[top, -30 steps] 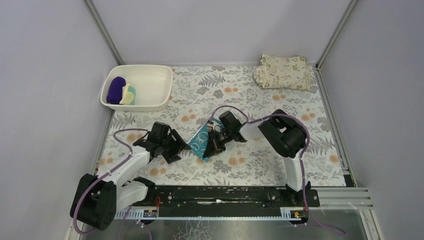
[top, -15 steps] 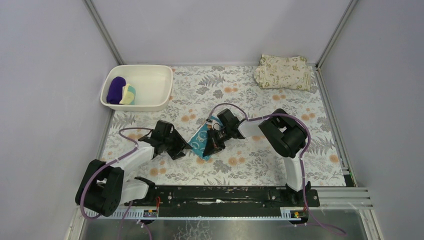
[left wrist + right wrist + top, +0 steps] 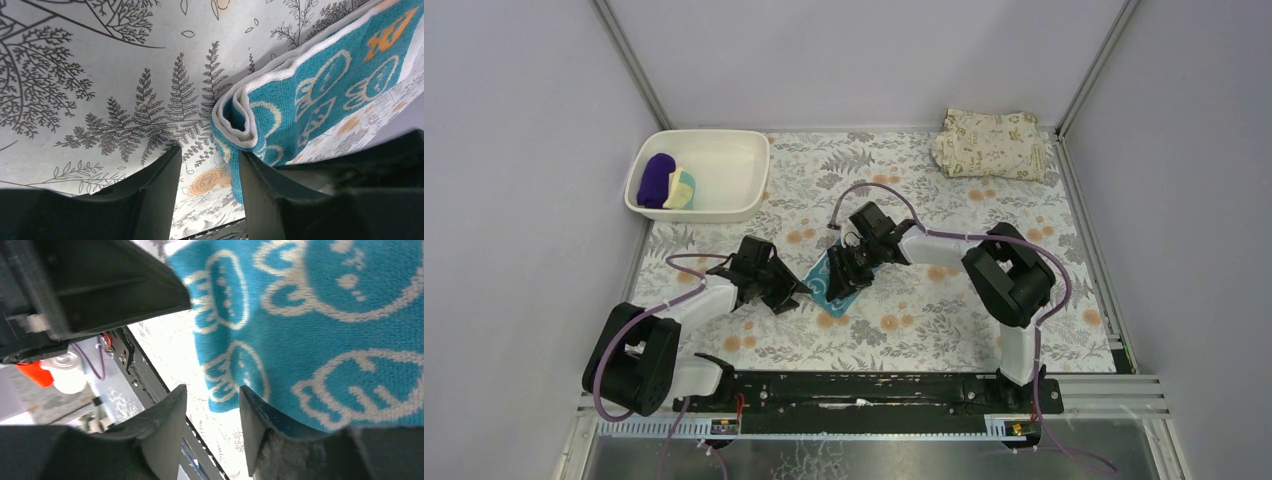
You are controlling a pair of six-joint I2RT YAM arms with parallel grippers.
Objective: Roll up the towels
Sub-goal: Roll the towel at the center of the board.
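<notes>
The left tool (image 3: 210,157) stands partly open low over the worktop (image 3: 924,320), with bare printed surface and part of the teal towel's edge showing between its jaws. One finger (image 3: 260,190) is just beside the rolled end of the teal towel (image 3: 320,85); whether it touches cannot be told. The right tool (image 3: 210,392) is also partly open and clamps nothing. A corner of the teal towel shows in the gap between its jaws, and the cloth spreads out beyond them. The teal towel lies near the middle of the worktop, a little toward the left edge. Its long axis runs on a slant from near-left to far-right. The near-left end is curled into a loose roll that faces the left tool, and the rest lies flat under the right tool. The purple towel (image 3: 656,180) and yellow towel (image 3: 682,188) sit side by side, touching, in the basin (image 3: 729,170) at the far left corner.
</notes>
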